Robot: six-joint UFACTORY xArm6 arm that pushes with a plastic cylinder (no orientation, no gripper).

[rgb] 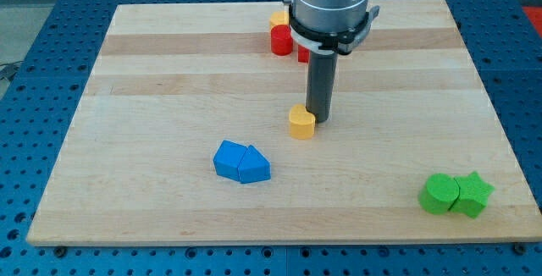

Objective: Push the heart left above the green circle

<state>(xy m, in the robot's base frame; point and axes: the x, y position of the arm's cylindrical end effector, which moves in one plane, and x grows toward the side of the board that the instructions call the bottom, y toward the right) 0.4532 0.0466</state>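
Observation:
The yellow heart (301, 123) lies near the middle of the wooden board (169, 81). My tip (320, 120) stands just to the heart's right, touching or almost touching it. The green circle (439, 194) lies at the view's bottom right, with a green star (472, 195) touching its right side. The heart is well to the left of and above the green circle.
Two blue blocks (241, 162) lie together left of and below the heart. A red cylinder (281, 39), a yellow block (279, 19) behind it and another red block (302, 53) partly hidden by the arm sit near the board's top edge.

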